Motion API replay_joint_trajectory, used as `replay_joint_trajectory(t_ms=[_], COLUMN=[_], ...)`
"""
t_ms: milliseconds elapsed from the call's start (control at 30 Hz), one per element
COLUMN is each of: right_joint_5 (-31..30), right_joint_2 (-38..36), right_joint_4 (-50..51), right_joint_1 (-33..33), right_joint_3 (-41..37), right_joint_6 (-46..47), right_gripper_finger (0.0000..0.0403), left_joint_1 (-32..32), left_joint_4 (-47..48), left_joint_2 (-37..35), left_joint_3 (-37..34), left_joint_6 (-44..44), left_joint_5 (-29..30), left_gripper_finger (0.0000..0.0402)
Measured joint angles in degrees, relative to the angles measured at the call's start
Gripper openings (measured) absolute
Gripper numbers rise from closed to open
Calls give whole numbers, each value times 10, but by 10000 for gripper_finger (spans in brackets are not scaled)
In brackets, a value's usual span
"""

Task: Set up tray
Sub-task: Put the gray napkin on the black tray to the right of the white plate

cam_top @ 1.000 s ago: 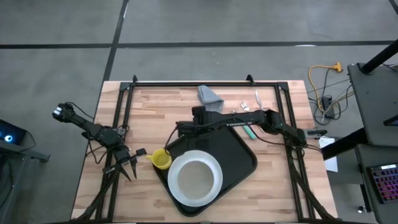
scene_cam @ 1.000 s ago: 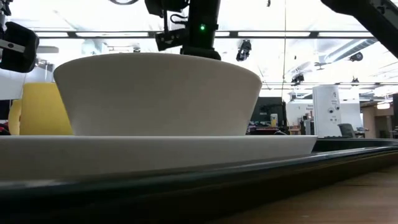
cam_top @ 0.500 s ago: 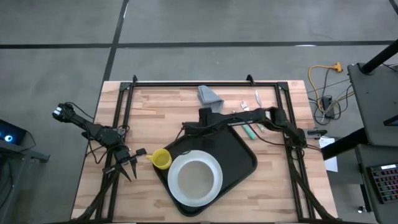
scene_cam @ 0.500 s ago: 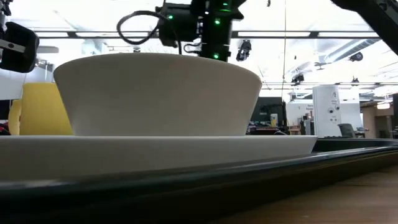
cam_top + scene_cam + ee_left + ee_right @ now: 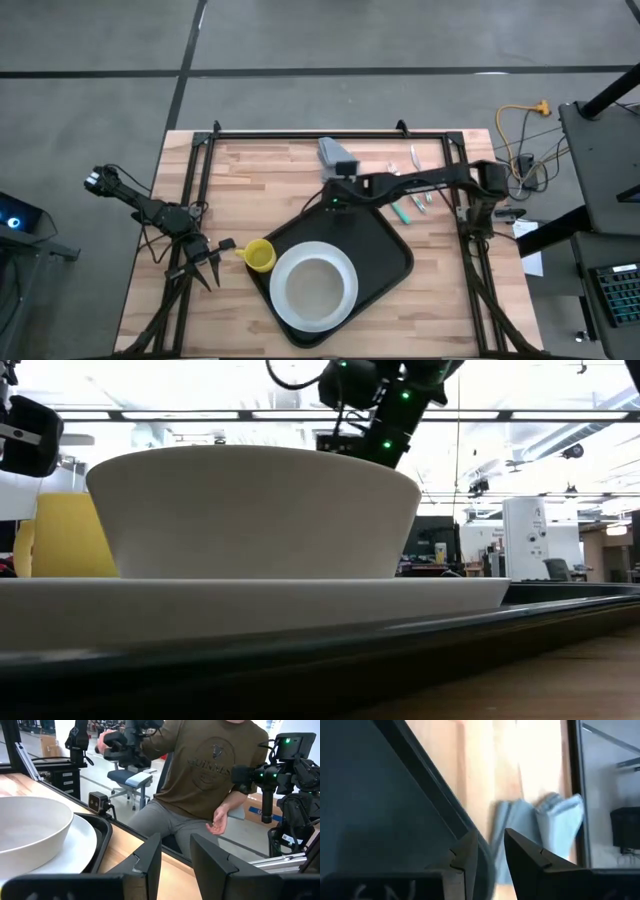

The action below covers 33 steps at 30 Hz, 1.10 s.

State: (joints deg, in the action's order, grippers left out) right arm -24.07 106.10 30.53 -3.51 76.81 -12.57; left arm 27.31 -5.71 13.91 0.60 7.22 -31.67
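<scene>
The tray (image 5: 385, 250) lies slantwise on the wooden table (image 5: 240, 170), near the middle and toward the near edge, likely so both arms can reach it. On it sits a white plate (image 5: 283, 303) carrying a white bowl (image 5: 315, 285), filling the tray's near-left part (the far-right part is bare black). A yellow cup (image 5: 260, 256) stands on the tray, at its left corner. A grey cloth (image 5: 335, 152) lies at the far side, with cutlery (image 5: 412, 185) to its right, off the tray, presumably awaiting placement.

The right gripper (image 5: 336, 194) hovers over the tray's far corner, its fingers (image 5: 522, 852) slightly parted and empty, pointed toward the cloth. A second ago it was slightly farther left, near the same corner; the arm has since shifted a little right and away. The left gripper (image 5: 203, 266) waits at the near left, fingers apart, empty and unmoved.
</scene>
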Motion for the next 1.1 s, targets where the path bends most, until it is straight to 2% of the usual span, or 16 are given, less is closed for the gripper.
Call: replay_joint_trajectory(t_ms=[167, 500, 900, 1100], right_joint_5=[-1, 0, 0, 1], right_joint_2=[-18, -1, 9, 9], right_joint_4=[0, -38, -89, -143], right_joint_1=[-16, -54, -95, -101], right_joint_3=[-23, -24, -24, -24], right_joint_6=[-14, -29, -33, -82], right_gripper_finger=[90, 95, 203, 229], left_joint_1=[0, 0, 0, 0], left_joint_4=[2, 4, 4, 4], left_joint_2=[0, 0, 0, 0], left_joint_3=[0, 0, 0, 0], left_joint_6=[0, 0, 0, 0], left_joint_5=[1, 0, -2, -1], left_gripper_finger=[88, 88, 88, 88])
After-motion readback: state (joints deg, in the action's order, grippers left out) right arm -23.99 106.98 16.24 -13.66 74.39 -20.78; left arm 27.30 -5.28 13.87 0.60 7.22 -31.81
